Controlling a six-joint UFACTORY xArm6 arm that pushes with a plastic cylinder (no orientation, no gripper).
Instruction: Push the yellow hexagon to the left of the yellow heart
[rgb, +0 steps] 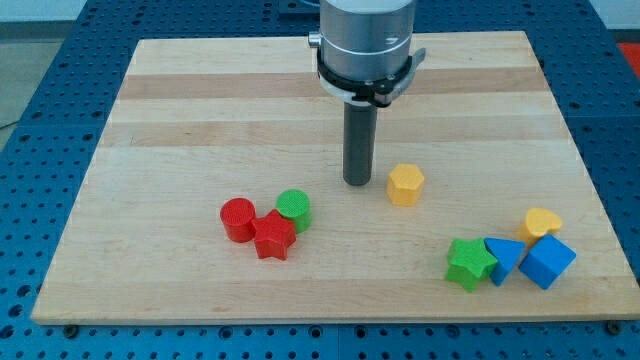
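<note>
Nearest, the blue cube (470, 264) sits below the yellow heart (541, 222). Yellow hexagon (405, 185) already lies left of it, well apart; my tip (358, 182), a bare rod end effector holding nothing, stands just left of the hexagon.

A robotics lab or test bench is showing here, not a home or a shop. A pale wooden board (330, 120) is lying on a blue metal bench (30, 150) whose surface is carrying a regular grid of mounting holes, showing past the board's left and right edges and at the bench's corners. A machined silver arm housing (365, 45) is hanging over the board's far edge, and moulded coloured test blocks are sitting toward the near edge.
</note>
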